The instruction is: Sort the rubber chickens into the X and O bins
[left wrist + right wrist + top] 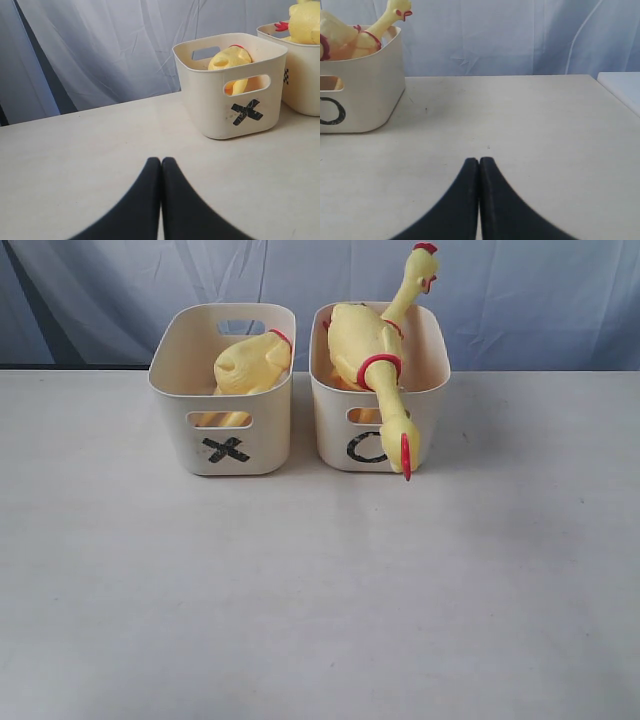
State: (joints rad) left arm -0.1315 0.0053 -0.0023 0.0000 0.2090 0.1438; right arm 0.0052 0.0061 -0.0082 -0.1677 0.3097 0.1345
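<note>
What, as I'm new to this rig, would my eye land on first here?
A yellow rubber chicken lies draped over the front rim of the O bin, its head hanging down over part of the O mark. Behind it a second neck pokes up from that bin. The X bin beside it holds one yellow chicken piece.

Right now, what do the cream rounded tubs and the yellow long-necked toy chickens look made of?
Cream X tub and O tub: likely moulded plastic, smooth matte walls, cut slot handles. Yellow chicken in the O tub and yellow piece in the X tub: probably soft rubber or vinyl, slightly glossy; one neck droops over the rim.
</note>
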